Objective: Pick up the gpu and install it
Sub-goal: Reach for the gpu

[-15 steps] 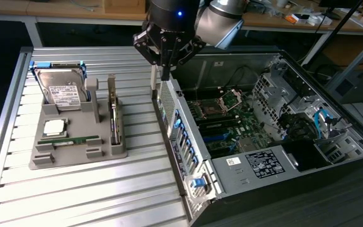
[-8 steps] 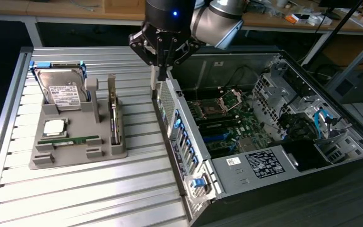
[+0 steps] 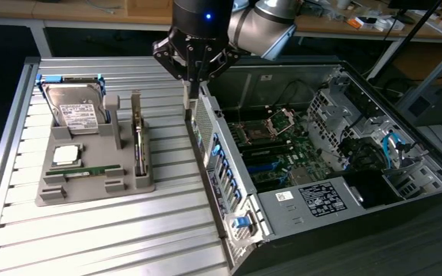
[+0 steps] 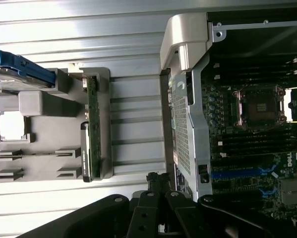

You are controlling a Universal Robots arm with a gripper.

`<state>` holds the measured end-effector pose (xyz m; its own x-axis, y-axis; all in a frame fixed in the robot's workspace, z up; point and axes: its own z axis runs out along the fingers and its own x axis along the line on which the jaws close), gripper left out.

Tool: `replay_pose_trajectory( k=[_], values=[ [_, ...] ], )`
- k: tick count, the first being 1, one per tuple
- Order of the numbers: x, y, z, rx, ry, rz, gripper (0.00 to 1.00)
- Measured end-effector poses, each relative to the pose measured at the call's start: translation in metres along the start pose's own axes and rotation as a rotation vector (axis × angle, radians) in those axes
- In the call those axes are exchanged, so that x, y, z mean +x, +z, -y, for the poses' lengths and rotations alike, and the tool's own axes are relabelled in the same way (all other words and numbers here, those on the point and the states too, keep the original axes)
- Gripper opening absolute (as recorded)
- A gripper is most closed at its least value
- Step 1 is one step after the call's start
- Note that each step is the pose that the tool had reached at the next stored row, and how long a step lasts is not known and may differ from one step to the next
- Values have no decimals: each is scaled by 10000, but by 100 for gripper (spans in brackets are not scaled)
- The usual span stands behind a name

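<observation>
The gpu [image 3: 138, 140] stands on its edge in a slot along one side of the grey holder [image 3: 133, 185], its silver bracket end toward the back of the table. The wrist view shows the same gpu [image 4: 92, 133] as a thin dark and green strip in the holder [image 4: 104, 124]. My gripper [image 3: 193, 99] hangs shut with nothing in it over the gap between the holder and the open computer case [image 3: 229, 190]. It is to the exterior view's right of the gpu and higher than it. Its dark fingertips [image 4: 157, 179] sit close to the case's rear wall [image 4: 185, 124].
The holder also carries a hard drive [image 3: 77, 109], a processor chip [image 3: 66, 154] and a green memory stick [image 3: 90, 171]. The case lies open on its side, motherboard [image 3: 282, 149] exposed, with blue slot latches [image 4: 240, 173]. Ribbed metal tabletop [image 3: 129, 236] runs forward of the holder.
</observation>
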<state>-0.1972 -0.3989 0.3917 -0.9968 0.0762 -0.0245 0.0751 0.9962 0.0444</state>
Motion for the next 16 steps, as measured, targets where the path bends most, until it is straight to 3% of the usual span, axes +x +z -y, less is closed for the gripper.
replay_pose_trajectory(
  k=[16],
  values=[
    [110,-1,9,1,0,-1,11]
  ],
)
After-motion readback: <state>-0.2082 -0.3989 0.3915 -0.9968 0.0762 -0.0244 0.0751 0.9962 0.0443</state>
